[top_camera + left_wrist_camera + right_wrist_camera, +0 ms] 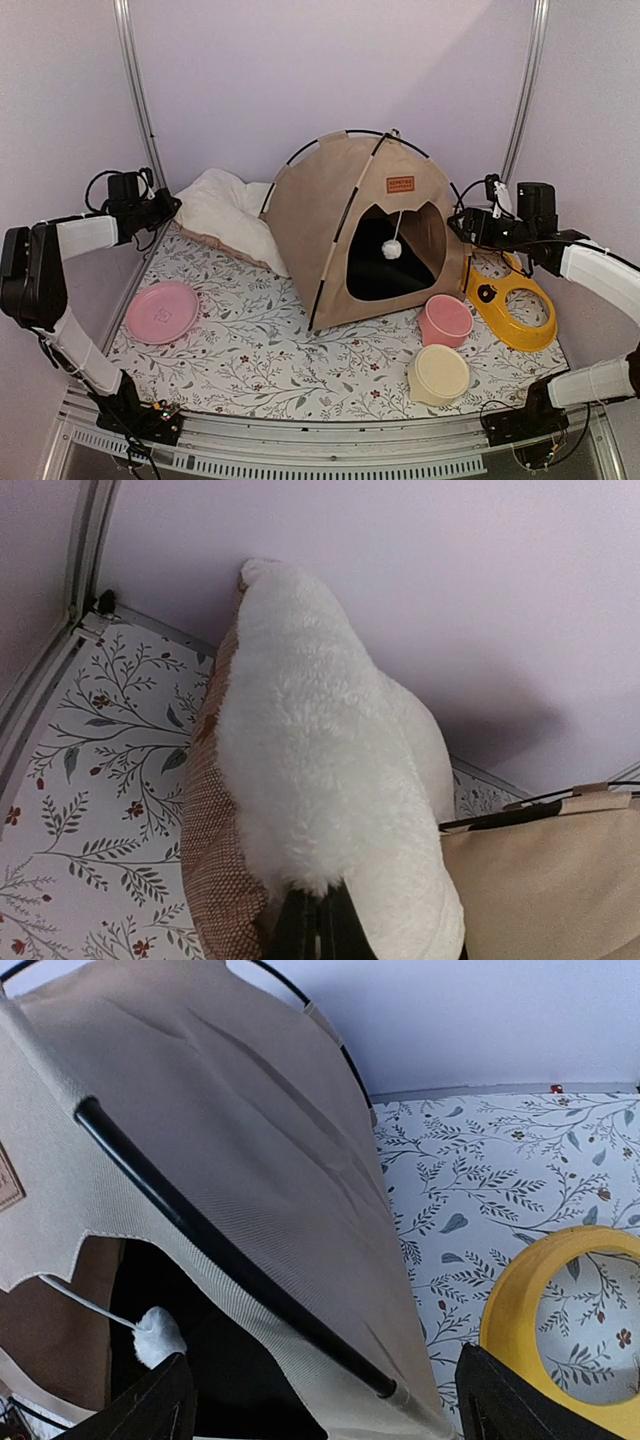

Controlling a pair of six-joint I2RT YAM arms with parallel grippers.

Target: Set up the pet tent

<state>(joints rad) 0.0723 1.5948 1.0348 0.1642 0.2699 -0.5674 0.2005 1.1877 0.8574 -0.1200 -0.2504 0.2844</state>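
Risks first: L tool (166, 208) is pressed together, looks pinched on the seam edge of the cushion (225, 215). The grip is thin, so the fluff could slip out. The cushion leans against the pet tent (350, 240) at the tent's 9 o'clock, so a pull may drag the tent or snag a back pole. R tool (458, 222) is spread wide and empty, straddling the front-right pole (220, 1260). Clamping or pushing there could flex the pole or tip the tent toward 9.

Tent stands upright mid-worktop on the floral mat, doorway facing 6, pom-pom (391, 249) hanging in it. Yellow ring stand (515, 300) sits at the tent's 4 o'clock, close under the R wrist, so a bump is possible.

Pose: L arm elbow high, forearm level, reaching toward 1-2. R arm mirrors it, forearm level, pointing to 9-10 at the tent's 3 o'clock side.
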